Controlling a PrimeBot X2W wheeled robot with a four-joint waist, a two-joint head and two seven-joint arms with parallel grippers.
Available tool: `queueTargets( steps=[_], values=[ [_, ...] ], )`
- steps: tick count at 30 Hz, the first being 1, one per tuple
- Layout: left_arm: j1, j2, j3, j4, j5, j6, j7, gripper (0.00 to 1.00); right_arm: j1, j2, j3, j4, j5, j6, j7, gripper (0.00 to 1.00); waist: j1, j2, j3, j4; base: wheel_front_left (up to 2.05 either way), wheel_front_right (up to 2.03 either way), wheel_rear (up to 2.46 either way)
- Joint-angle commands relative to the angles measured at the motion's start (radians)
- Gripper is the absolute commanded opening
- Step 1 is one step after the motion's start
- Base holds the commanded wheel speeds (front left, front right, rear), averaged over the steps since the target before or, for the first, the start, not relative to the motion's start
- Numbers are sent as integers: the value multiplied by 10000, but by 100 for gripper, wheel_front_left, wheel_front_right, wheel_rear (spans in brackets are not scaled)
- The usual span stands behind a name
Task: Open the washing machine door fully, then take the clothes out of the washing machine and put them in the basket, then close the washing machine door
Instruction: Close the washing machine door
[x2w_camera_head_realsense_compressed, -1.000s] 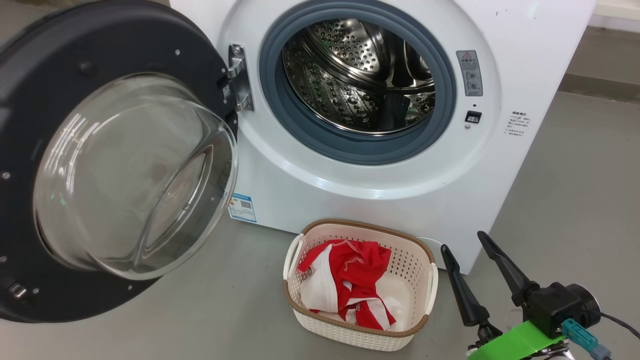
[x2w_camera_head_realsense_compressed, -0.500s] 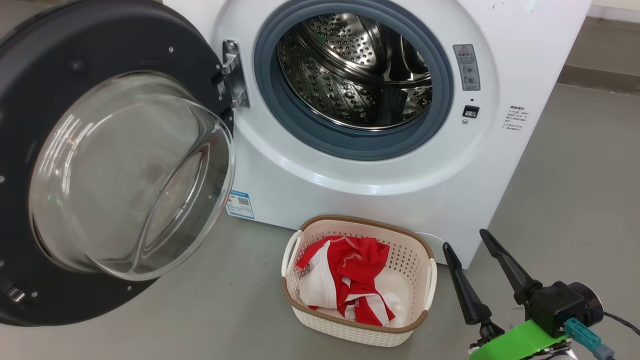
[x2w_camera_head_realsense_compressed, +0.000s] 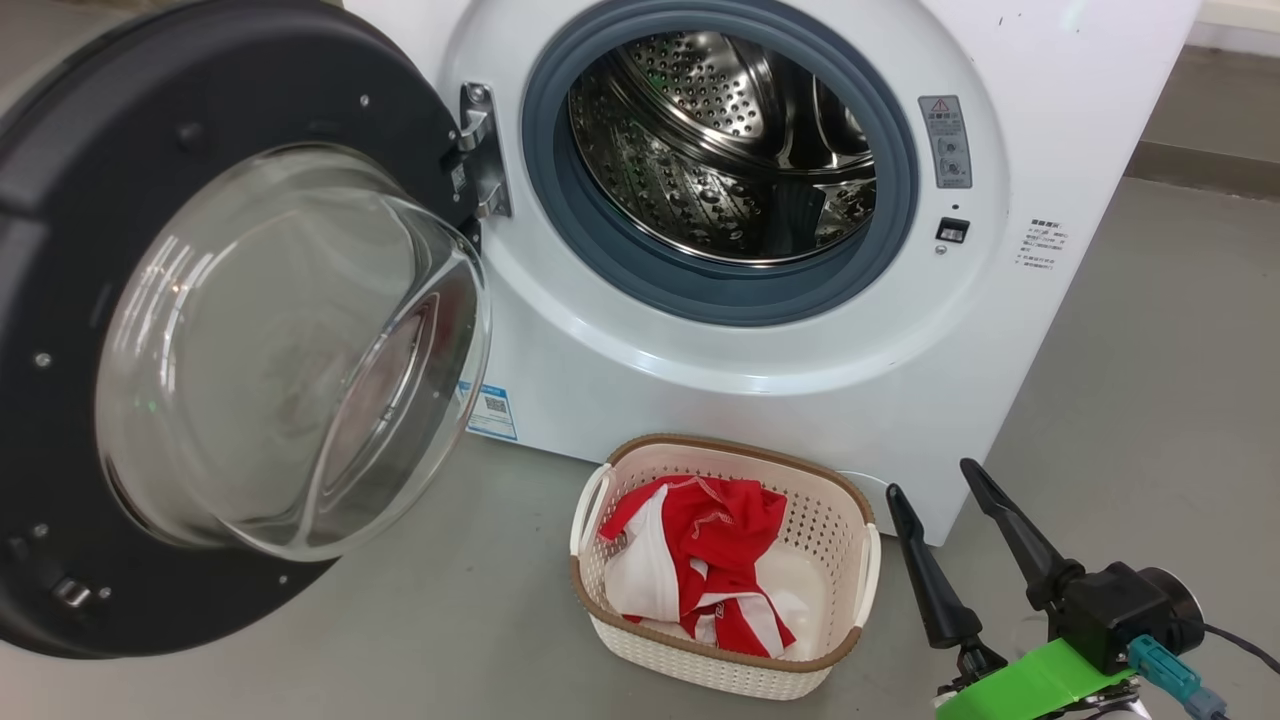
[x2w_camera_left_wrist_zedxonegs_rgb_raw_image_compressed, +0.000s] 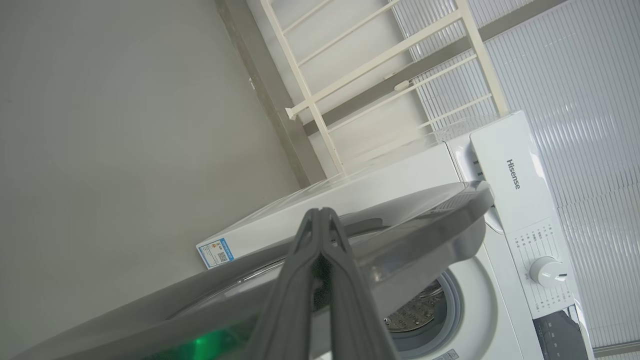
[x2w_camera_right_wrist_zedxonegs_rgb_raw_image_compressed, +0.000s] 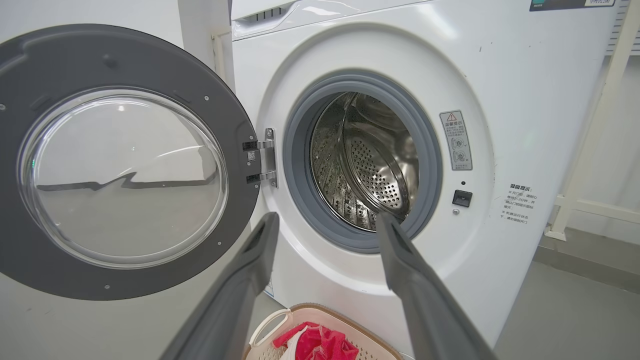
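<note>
On the grey floor (x2w_camera_head_realsense_compressed: 450, 610), before one washing machine (x2w_camera_head_realsense_compressed: 700, 385), stood one basket (x2w_camera_head_realsense_compressed: 700, 668) holding one heap of red-and-white clothes (x2w_camera_head_realsense_compressed: 715, 540). The one washing machine door (x2w_camera_head_realsense_compressed: 290, 350) stood wide open at the left. The right tool (x2w_camera_head_realsense_compressed: 928, 478), fingers spread, hovered just right of the basket. The left tool (x2w_camera_left_wrist_zedxonegs_rgb_raw_image_compressed: 320, 214), pressed together, pointed along the door's outer face.

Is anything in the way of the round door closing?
Nothing visible. The grey-ringed steel drum opening is bare, and the cream perforated plastic basket sits on the floor, lower than the black-rimmed glass door.
</note>
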Motion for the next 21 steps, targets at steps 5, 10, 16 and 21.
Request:
queueTargets(
  steps=[5, 10, 16, 21],
  values=[
    [732, -185, 66, -942, -403, -7, 704, 0, -280, -15, 217, -216, 22, 48, -65, 100, 0, -1, -19, 17, 0, 0, 0],
    [1180, -612, 273, -1909, -802, 216, 1202, 0, -224, 18, 244, -190, 33, 48, -65, 100, 0, -1, -49, 7, 0, 0, 0],
    [2044, -1396, 612, -3775, -1417, 751, 1981, 0, -158, 55, 242, -164, 53, 48, -65, 100, 0, -1, -101, -59, 0, 0, 0],
    [2752, -2086, 706, -5377, -1726, 1233, 2510, 0, -115, 72, 225, -143, 55, 48, -65, 100, 0, -1, -146, -72, 0, 0, 0]
  ],
)
